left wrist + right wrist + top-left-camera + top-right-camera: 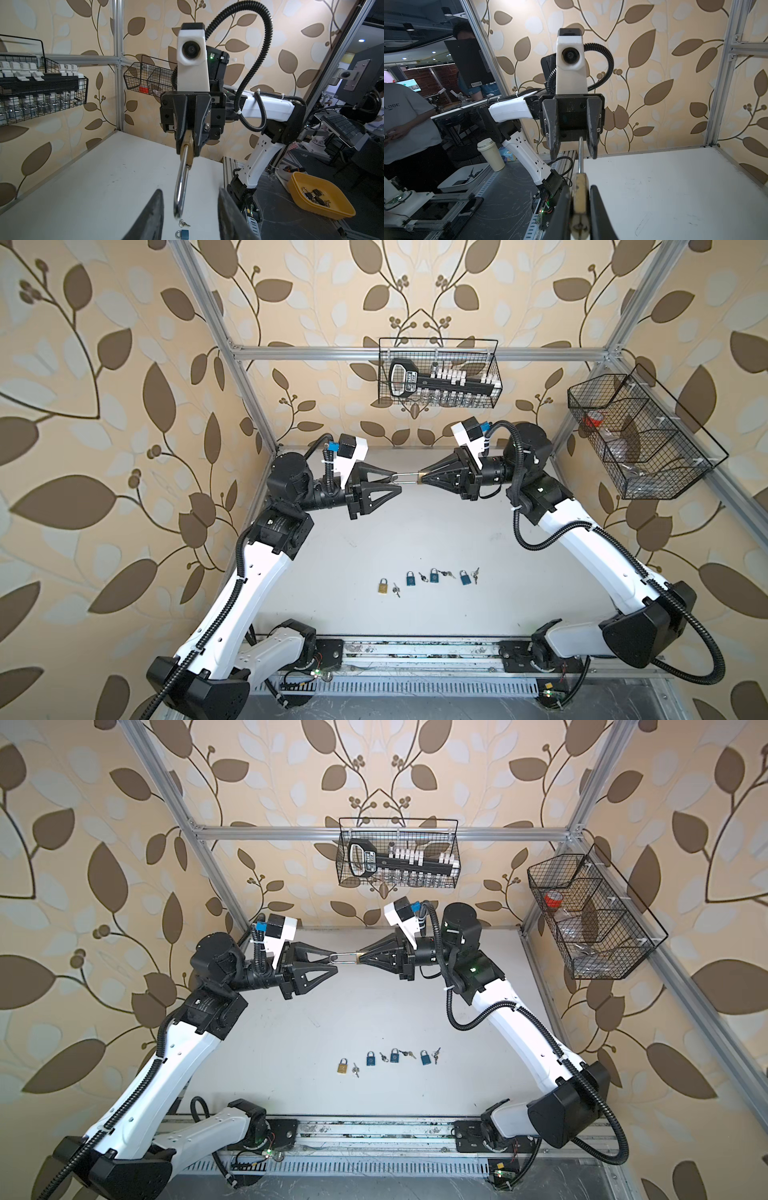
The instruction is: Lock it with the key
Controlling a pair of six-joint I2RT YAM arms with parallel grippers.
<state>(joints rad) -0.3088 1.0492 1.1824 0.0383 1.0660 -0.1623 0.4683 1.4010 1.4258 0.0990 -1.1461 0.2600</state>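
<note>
Right pincer (423, 480) clamps padlock (187, 144), long axis level, shackle (181, 178) toward left pincer (397, 481)

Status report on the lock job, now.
Right gripper shut on brass padlock body. Left gripper open, straddling the shackle. Keys on table, none held. Path clear.

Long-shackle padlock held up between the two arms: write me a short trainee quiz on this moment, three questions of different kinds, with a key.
1. True or false: the left gripper is shut tight on the shackle.
2. Which part of the long-shackle padlock does the right gripper grip? A) shackle B) brass body C) a key
3. How many blue padlocks lie on the table?
Key: 1 false, its jaws stand apart around the shackle; 2 B; 3 three.
</note>
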